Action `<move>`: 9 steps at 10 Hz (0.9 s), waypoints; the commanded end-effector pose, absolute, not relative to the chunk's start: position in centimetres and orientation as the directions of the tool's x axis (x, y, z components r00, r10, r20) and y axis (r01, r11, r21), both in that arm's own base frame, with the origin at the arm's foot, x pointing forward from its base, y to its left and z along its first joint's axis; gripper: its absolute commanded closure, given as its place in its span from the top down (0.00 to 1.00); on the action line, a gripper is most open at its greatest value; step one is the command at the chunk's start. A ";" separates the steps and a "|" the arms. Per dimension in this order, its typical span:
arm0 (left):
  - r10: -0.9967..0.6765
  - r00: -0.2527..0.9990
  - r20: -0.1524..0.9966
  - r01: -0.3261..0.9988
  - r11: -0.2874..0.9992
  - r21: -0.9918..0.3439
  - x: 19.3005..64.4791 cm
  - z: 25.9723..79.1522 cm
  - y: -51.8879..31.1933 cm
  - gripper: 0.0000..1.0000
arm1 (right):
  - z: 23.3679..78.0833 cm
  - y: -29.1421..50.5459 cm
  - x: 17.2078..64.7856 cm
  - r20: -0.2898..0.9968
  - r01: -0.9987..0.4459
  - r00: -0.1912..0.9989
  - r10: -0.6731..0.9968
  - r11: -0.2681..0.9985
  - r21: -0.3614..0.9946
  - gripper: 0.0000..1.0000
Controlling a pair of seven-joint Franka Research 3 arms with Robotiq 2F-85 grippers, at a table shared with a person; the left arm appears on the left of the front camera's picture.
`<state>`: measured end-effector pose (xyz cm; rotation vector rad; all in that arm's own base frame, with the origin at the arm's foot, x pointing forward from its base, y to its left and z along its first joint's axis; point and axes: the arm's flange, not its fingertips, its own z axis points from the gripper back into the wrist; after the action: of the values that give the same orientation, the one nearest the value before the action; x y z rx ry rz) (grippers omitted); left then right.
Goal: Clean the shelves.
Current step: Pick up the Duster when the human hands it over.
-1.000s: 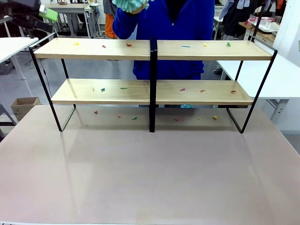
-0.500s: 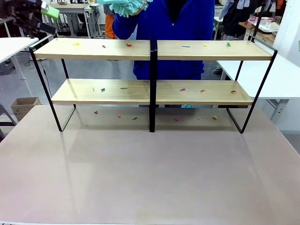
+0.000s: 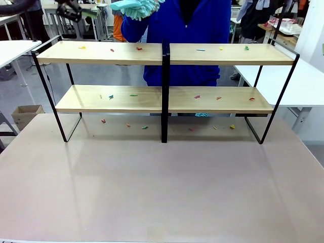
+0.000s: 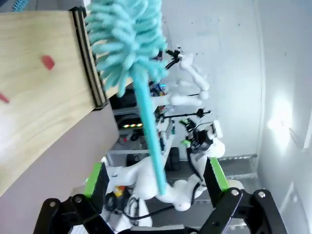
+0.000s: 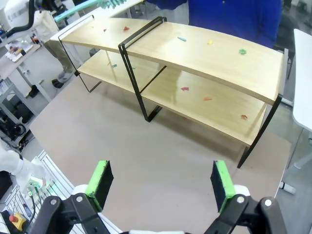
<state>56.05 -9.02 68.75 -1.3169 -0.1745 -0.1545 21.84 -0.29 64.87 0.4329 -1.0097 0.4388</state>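
Four pale boards in black frames make up the shelves [image 3: 101, 53], which stand across the far part of the desk [image 3: 162, 192]. You can see small coloured scraps [image 3: 139, 48] dotted along all the boards and on the desk under the lower ones. Behind the shelves stands a person [image 3: 187, 40] in a blue top, holding a fluffy teal duster [image 3: 135, 7] above the top boards, left of the black centre post.

Your left pincer [image 4: 155, 178] is released, its green pads [image 4: 95, 180] spread wide. In its wrist view the duster's thin handle runs down between them, clear of both, while the duster's head overlaps the end of a board. In the front view that pincer is a dark blur above the shelves' left end.

Your right pincer [image 5: 161, 184] is released too, its pads well apart with nothing between them. It hovers over the desk on the near side of the shelves.
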 end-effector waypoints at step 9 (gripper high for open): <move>0.079 0.990 0.113 0.090 0.255 -0.963 58.0 67.5 -16.0 1.00 | 64.9 -0.4 21.8 0.874 -0.539 0.463 0.148 0.830 0.145 1.00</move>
<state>58.29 -16.24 67.25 -1.3229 -0.1377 -0.0189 21.84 -0.29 64.87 0.4331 -1.0096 0.4388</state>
